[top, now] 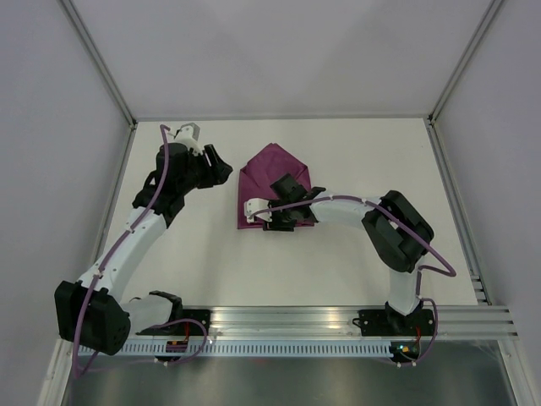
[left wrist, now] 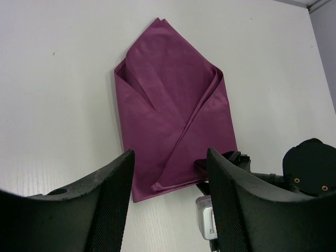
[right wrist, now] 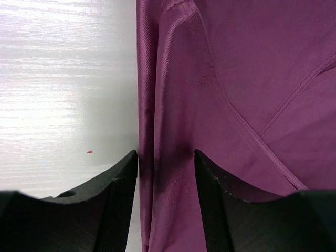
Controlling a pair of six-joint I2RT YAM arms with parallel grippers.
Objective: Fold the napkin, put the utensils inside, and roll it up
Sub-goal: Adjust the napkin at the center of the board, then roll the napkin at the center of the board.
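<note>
The plum-purple napkin lies folded into a pointed envelope shape at mid-table, tip toward the far side. It also shows in the left wrist view and the right wrist view. My right gripper is low over the napkin's near part. Its fingers are apart and straddle a raised fold along the cloth's edge, without pinching it. My left gripper is open and empty, above the table left of the napkin. No utensils are in view.
The white table is walled by grey panels on three sides. A metal rail holding the arm bases runs along the near edge. The right arm's wrist camera sits just beside the napkin's near corner.
</note>
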